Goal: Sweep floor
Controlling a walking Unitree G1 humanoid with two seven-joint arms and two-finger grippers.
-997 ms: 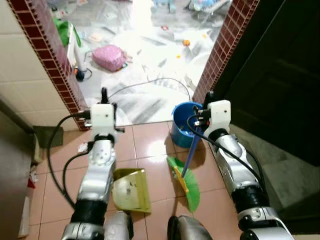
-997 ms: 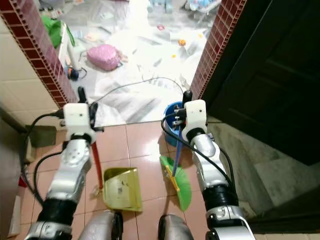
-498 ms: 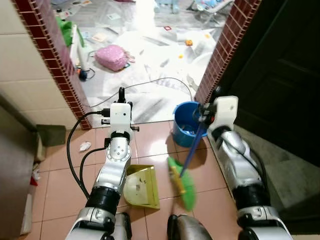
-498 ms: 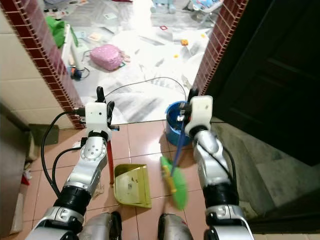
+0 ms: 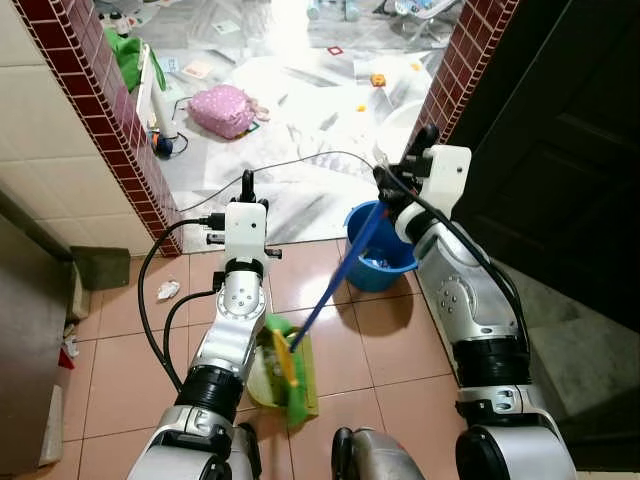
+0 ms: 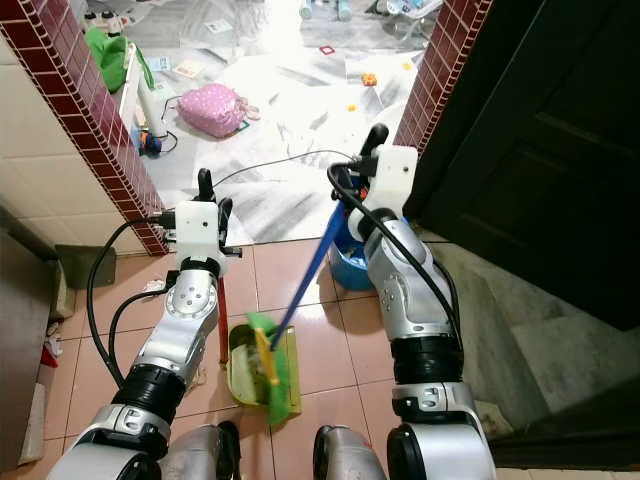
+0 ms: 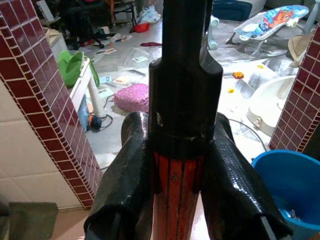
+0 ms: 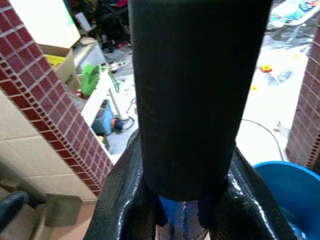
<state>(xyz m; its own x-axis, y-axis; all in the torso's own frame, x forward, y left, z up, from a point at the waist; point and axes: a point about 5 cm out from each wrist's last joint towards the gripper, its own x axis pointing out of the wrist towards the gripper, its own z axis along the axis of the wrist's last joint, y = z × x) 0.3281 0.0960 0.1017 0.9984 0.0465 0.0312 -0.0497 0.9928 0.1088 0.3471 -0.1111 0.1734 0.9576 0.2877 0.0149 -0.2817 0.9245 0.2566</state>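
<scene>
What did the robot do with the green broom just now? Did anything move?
The right tool swung the green broom leftward across the tiles, from beside the dustpan onto it. The left tool kept gripping the dustpan's red handle. The blue bucket stayed by the doorway.

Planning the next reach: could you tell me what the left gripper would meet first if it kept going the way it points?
Probably the red-tiled wall corner or the littered floor beyond; depth is unclear. The left gripper is shut on the red dustpan handle.

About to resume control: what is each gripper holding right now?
Left gripper: shut on the red dustpan handle.
Right gripper: shut on the blue broom handle, green broom head over the dustpan.
</scene>
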